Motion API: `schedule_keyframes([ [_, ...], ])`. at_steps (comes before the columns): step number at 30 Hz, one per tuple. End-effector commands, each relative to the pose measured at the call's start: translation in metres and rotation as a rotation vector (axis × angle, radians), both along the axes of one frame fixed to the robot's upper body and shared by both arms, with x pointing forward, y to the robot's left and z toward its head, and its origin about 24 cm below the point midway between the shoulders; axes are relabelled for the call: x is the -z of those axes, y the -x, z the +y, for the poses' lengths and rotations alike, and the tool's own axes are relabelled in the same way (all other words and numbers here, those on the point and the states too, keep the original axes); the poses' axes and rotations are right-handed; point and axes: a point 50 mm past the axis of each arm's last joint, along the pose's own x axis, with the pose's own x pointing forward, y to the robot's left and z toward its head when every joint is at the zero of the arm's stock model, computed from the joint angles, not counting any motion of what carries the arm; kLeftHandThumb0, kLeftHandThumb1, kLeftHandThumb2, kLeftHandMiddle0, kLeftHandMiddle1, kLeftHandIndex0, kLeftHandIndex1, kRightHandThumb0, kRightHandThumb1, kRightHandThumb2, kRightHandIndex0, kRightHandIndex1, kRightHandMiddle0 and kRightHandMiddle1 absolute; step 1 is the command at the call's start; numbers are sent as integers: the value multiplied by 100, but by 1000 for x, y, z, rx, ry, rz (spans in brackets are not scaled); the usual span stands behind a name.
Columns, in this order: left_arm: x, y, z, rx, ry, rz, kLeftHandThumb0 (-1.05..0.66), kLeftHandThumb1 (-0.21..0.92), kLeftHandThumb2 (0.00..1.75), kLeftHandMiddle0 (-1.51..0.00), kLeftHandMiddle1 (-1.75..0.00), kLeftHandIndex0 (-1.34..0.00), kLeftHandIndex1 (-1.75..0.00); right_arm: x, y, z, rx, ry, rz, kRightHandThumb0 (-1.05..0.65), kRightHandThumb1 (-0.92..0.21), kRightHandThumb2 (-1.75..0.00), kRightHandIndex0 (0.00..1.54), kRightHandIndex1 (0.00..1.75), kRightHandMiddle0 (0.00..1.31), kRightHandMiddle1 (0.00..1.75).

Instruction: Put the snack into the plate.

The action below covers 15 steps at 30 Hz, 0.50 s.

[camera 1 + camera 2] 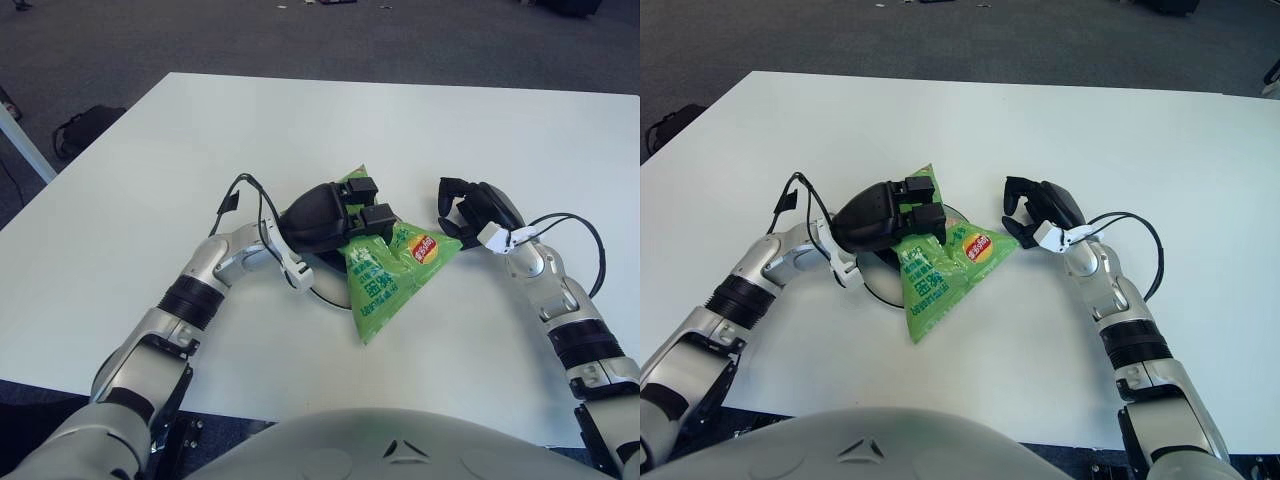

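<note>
Green chip bag lies over the white plate on the counter, pinched by my left hand, long axis toward me; my right hand, fingers curled, holds nothing just beside it.

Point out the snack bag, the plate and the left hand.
snack bag point(385, 280): left eye view, green front panel.
plate point(872, 282): right eye view, exposed rim.
left hand point(352, 209): left eye view, between fingertips gripping the bag.
</note>
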Motion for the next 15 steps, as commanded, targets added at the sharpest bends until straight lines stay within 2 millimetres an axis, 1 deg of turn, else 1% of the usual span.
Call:
schedule_keyframes([
  [1, 1, -2, 8, 10, -122, 14, -7, 82, 63, -20, -155, -14, -159, 59, 26, -7, 44, 91, 302, -52, -22, -143, 129, 175, 69, 175],
  [2, -2, 0, 10, 21, -138, 10, -18, 72, 75, -16, -132, -9, -143, 59, 26, -7, 45, 90, 303, -52, -23, -143, 129, 175, 69, 175],
  [3, -4, 1, 11, 30, -155, 7, -26, 65, 83, -13, -114, -6, -130, 59, 26, -6, 47, 89, 304, -52, -23, -143, 129, 175, 69, 175],
  [4, -5, 1, 11, 34, -164, 6, -32, 61, 87, -11, -98, -4, -119, 59, 26, -6, 49, 90, 305, -52, -23, -143, 129, 175, 69, 175],
  [5, -6, 1, 12, 39, -178, 2, -35, 60, 88, -11, -92, -3, -115, 59, 26, -6, 51, 90, 305, -52, -23, -143, 129, 175, 69, 175],
  [6, -7, 0, 12, 42, -189, 0, -40, 60, 88, -9, -79, -2, -105, 59, 26, -6, 52, 91, 305, -52, -22, -144, 130, 175, 70, 175],
  [7, -8, 0, 13, 46, -198, -5, -44, 60, 87, -8, -70, -1, -99, 59, 26, -6, 53, 92, 304, -53, -22, -144, 130, 175, 70, 175],
  [9, -9, 0, 13, 49, -206, -9, -49, 61, 85, -7, -59, -1, -89, 59, 26, -6, 55, 93, 304, -53, -21, -144, 130, 175, 70, 175],
  [10, -11, -1, 14, 52, -208, -18, -50, 61, 84, -7, -56, 0, -87, 59, 25, -6, 55, 94, 303, -53, -21, -145, 131, 175, 70, 175],
  [13, -17, -5, 17, 61, -203, -30, -60, 69, 74, -7, -35, 0, -66, 59, 25, -6, 53, 106, 300, -53, -20, -146, 132, 175, 71, 175],
  [15, -20, -9, 18, 65, -199, -19, -64, 72, 69, -7, -28, 0, -58, 59, 24, -6, 50, 113, 299, -53, -20, -146, 132, 175, 71, 175],
])
